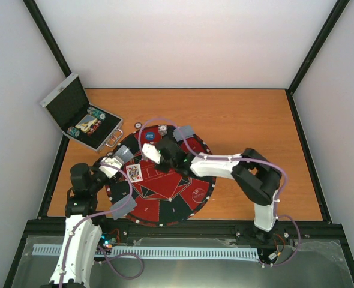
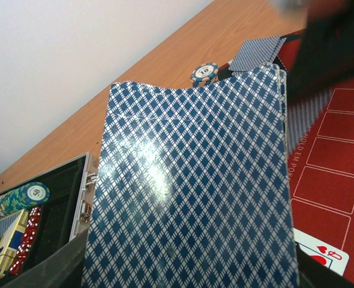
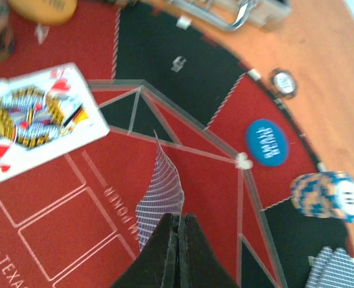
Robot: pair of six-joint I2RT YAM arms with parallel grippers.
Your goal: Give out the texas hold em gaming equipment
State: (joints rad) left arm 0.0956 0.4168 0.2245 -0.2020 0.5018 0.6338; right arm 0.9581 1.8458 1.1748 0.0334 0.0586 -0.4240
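My left gripper point(image 1: 118, 159) holds a deck of blue diamond-backed playing cards point(image 2: 189, 186) that fills the left wrist view and hides its fingers. My right gripper point(image 3: 178, 219) is shut on one card point(image 3: 159, 192), seen edge-on and bent, just above the red mat point(image 3: 57, 198). From above, the right gripper point(image 1: 147, 154) hovers over the mat's upper left part. A face-up court card point(image 3: 36, 120) lies ahead of it. A blue button point(image 3: 267, 142), a chip stack point(image 3: 329, 196) and face-down cards point(image 3: 339, 267) sit at the mat's edge. An orange button point(image 3: 45, 7) shows at the top.
The open silver case point(image 1: 81, 112) stands at the table's back left, with chips point(image 2: 18, 201), red dice point(image 2: 27, 240) and a card box point(image 2: 3, 240) inside. More face-down cards point(image 1: 124, 207) lie on the mat's near left edge. A small chip point(image 3: 283, 82) rests on the wood.
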